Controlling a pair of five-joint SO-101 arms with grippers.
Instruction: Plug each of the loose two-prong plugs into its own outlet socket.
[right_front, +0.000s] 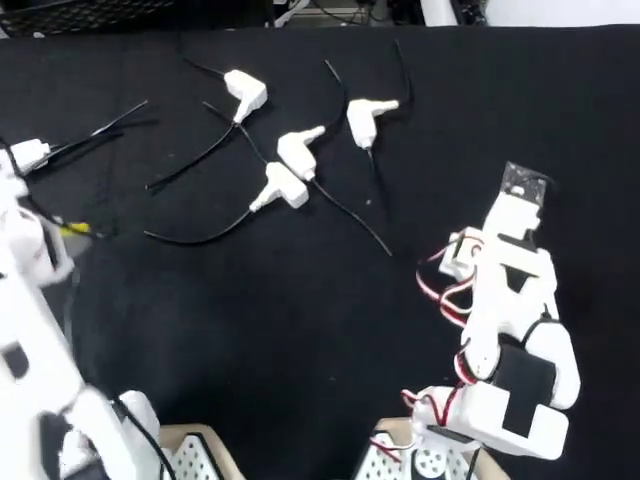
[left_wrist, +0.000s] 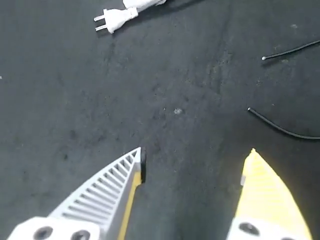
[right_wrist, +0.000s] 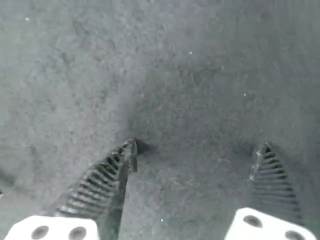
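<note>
Plugs and sockets here are small white moulded bodies on thin black cords. I judge them light, hard and fairly smooth, so they should be easy to lift but also apt to swivel or slip between the pads. The cords look limp and would likely trail and tug a little rather than resist. The safest hold is probably across the flat sides of a body, just behind the prongs. That leaves the prongs free and pointing straight for insertion, and it avoids gripping the cord or the prongs themselves.

In the high view, four white bodies lie bunched on the black table toward 12 o'clock from its middle. They are near one another but apart, and I cannot tell which are plugs and which are sockets. A two-prong plug lies by the table's edge at about 10 o'clock.

The left wrist view shows what seems to be that same plug lying flat with both prongs clear. It is well ahead of the left pincer, which is spread wide over bare table and holds nothing.

The right pincer is also spread and empty, its tips close to the table. In the high view the right pincer stands well apart from the bunch, which lies between 9 and 10 o'clock from it.
</note>
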